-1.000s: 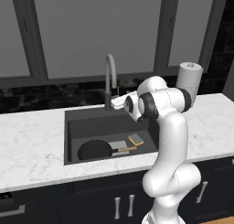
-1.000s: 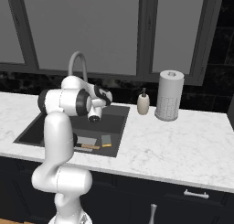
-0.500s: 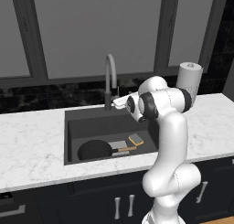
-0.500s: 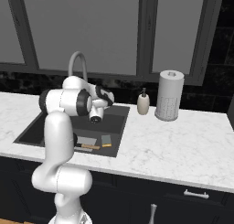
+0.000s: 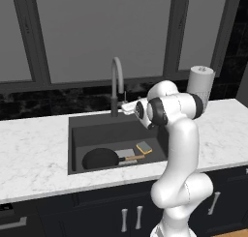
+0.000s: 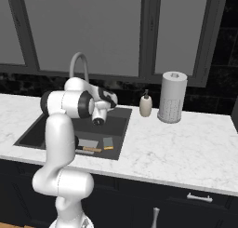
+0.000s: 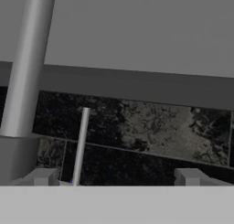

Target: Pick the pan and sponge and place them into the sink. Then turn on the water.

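Note:
The black pan (image 5: 99, 158) lies in the dark sink (image 5: 77, 122), its wooden handle (image 6: 92, 149) pointing right. Beside it, the yellow sponge (image 5: 144, 147) (image 6: 108, 143) rests on the sink floor right of the pale drain plate (image 5: 125, 153). My gripper (image 5: 127, 106) hangs over the back of the sink, right of the grey gooseneck faucet (image 5: 116, 81). In the hand view the gripper (image 7: 116, 177) is open. The faucet's thin lever (image 7: 81, 145) stands between the fingertips (image 7: 43, 176), close to the left one. The faucet pipe (image 7: 27, 63) rises at far left. No water runs.
A soap bottle (image 6: 145, 105) and a paper towel roll (image 6: 172, 97) stand on the white marble counter (image 6: 186, 143) right of the sink. A dark backsplash and window frames lie close behind the faucet.
The hand has edged slightly away from the faucet. The jaws stay open, and the pan and sponge have not moved.

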